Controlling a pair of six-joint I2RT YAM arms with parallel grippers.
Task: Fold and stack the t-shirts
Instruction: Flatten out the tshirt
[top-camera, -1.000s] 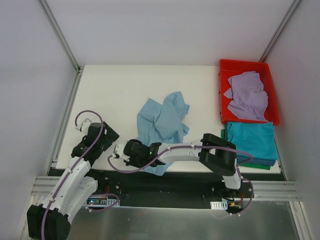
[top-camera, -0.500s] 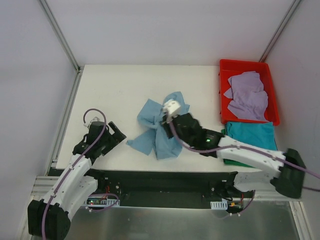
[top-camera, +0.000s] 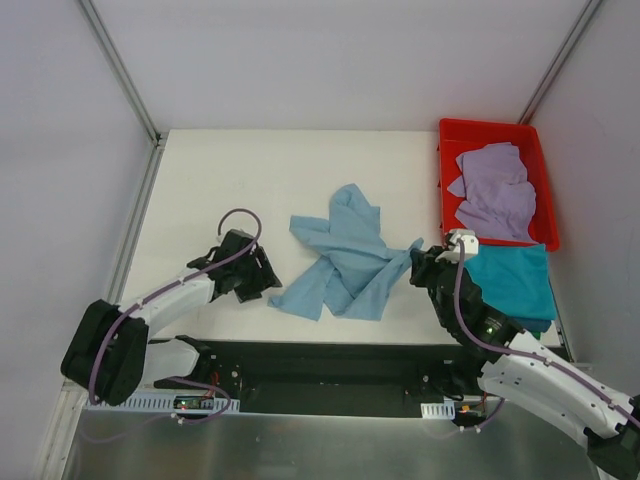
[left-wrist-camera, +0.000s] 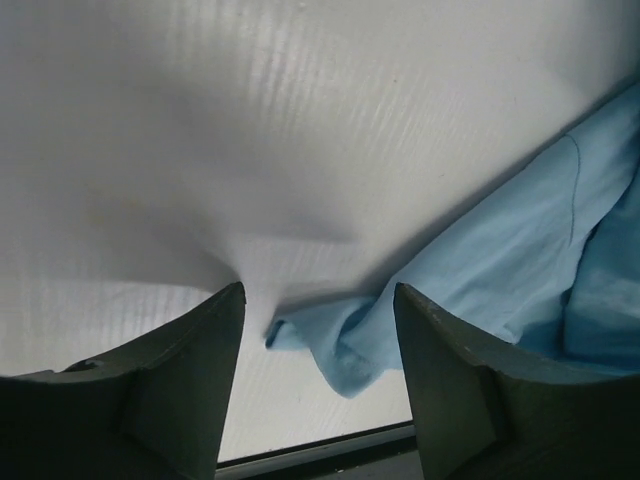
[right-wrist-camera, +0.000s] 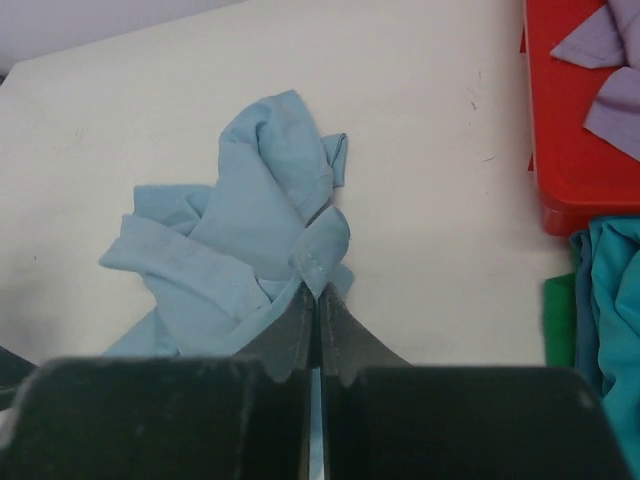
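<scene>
Current step, as judged from the layout: opening out the light blue t-shirt (top-camera: 350, 260) so that it can be folded; it lies crumpled and bunched in the middle of the desk (top-camera: 220, 170), not yet flat. The right claw (right-wrist-camera: 318, 292) is fully closed, its two fingers pinched on a hemmed edge at the right-hand side of that garment, with fabric trailing away from the pinch toward the centre. The left claw (left-wrist-camera: 318, 292) is partly open and grips nothing; it sits low over the desk at the garment's near-left corner, and the tip of that corner lies just ahead of the gap between its fingers. The next move appears to call for the left claw to advance over the corner and close on a single layer of cloth, after which both arms would need to draw apart — evenly, to avoid dragging the soft cotton into a new bunch. Containers: the red bin (top-camera: 446, 180) stands at the far right of the desk and holds one loosely heaped lavender t-shirt (top-camera: 495, 190). Just in front of the bin — outside it — a folded teal t-shirt (top-camera: 505, 280) tops a stack, with a dark green t-shirt (top-camera: 515, 332) showing at its lower edge; other layers cannot be distinguished.
</scene>
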